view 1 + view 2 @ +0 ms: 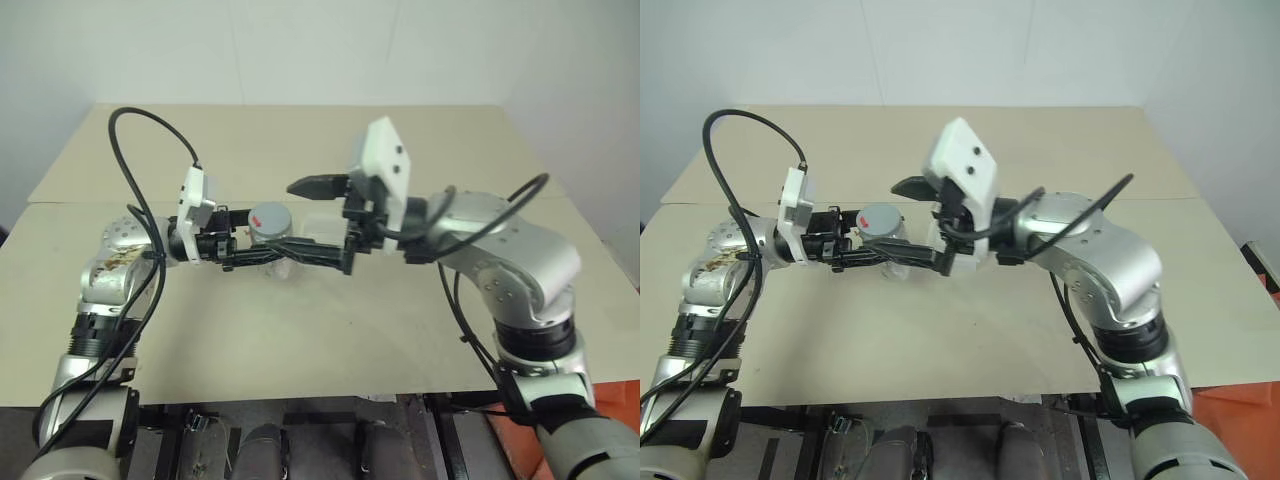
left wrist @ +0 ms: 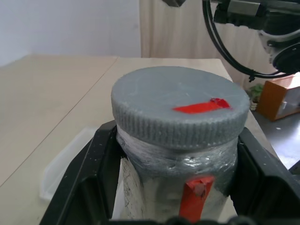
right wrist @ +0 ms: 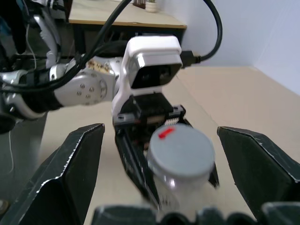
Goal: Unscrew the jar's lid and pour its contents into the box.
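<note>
Above the middle of the tan table (image 1: 300, 330), the left gripper (image 1: 262, 254) is holding the jar (image 1: 272, 243) up in the air. Its two black fingers are squeezing the jar's sides, one on each side, and the jar is standing up straight. The grey lid (image 1: 270, 217) is sitting on top of the jar, with its little red mark facing up.

The right gripper (image 1: 322, 222) is reaching in from the other side. Its fingers are standing wide apart and are not touching anything. From the head views, one finger is sticking out above the lid and the other is lying lower down, beside the jar.

To the right of the jar, the clear box (image 1: 318, 228) is resting on the table. In the head views it is mostly hiding behind the two grippers.

The left wrist view is looking at the jar from very close. There the ridges around the lid's (image 2: 180, 105) edge are showing, and so is the red stripe running down the jar's (image 2: 173, 187) side. A corner of the box (image 2: 65, 164) is peeking out at the left.

The right wrist view is looking the other way. It is showing the lid (image 3: 180, 150) sitting between the right gripper's wide fingers (image 3: 70, 173), with a gap on both sides. What is inside the jar is hidden.
</note>
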